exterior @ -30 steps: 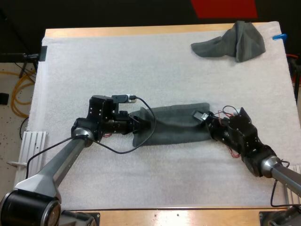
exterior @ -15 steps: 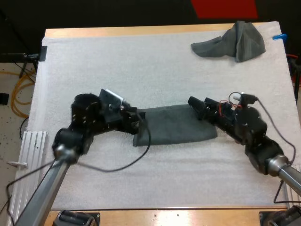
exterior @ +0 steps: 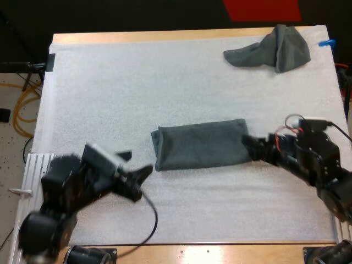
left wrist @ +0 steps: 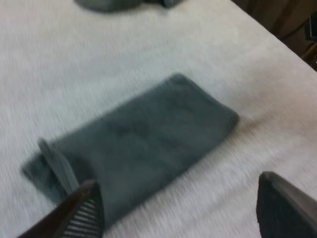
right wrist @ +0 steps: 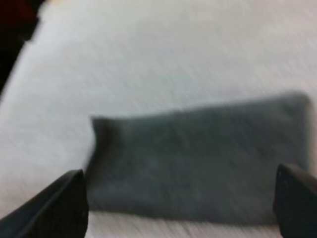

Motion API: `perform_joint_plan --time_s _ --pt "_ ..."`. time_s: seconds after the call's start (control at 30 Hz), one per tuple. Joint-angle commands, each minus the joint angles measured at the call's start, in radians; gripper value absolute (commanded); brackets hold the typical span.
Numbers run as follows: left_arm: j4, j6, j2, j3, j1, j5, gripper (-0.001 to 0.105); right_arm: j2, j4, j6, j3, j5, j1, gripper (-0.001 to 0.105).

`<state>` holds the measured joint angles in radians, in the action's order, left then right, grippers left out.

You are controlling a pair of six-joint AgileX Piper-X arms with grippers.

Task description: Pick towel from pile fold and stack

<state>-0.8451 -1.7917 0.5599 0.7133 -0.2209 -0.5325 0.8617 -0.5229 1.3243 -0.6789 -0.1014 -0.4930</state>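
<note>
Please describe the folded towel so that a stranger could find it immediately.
On the white mat, look at the middle. The folded towel lies flat as a neat rectangle, unlike the crumpled towel at the far right corner.

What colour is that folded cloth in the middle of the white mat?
Dark grey-green folded towel, plain, no pattern; clearest in the high view.

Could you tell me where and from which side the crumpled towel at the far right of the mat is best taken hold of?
Probably at its raised hump, from straight above. The crumpled towel bunches high at its right end, offering a fold to pinch; its left tail lies flat on the mat. The open right gripper is nearer.
</note>
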Motion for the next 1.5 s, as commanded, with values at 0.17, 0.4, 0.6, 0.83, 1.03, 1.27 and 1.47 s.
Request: perform_joint_plan --time_s 0.17,0.4,0.6,0.83,1.03,1.27,1.47 --pt "-0.083 -0.05 -0.106 0.001 -0.001 0.057 0.063 -0.039 -0.132 0.02 -0.008 0.147 0.006 0.074" --pt "-0.066 -0.069 -0.097 0.001 -0.001 0.059 0.063 0.129 -0.123 0.056 -0.046 0.066 0.131 0.074" --pt "-0.069 -0.07 -0.097 0.001 -0.001 0.059 0.063 0.345 -0.07 0.12 -0.107 -0.161 0.316 0.074" --pt "-0.069 -0.074 -0.097 0.001 -0.001 0.048 0.063 0.603 0.028 0.12 -0.109 -0.431 0.422 0.074" --pt "-0.069 -0.074 -0.097 0.001 -0.001 0.036 0.063 0.708 0.125 0.109 -0.109 -0.5 0.405 0.074" --pt "-0.069 -0.097 -0.097 0.001 -0.001 0.036 0.063 0.762 0.169 0.1 -0.11 -0.515 0.364 0.074" --pt "-0.069 -0.097 -0.097 0.001 -0.001 0.036 0.063 0.822 0.166 0.1 -0.138 -0.559 0.302 0.074"
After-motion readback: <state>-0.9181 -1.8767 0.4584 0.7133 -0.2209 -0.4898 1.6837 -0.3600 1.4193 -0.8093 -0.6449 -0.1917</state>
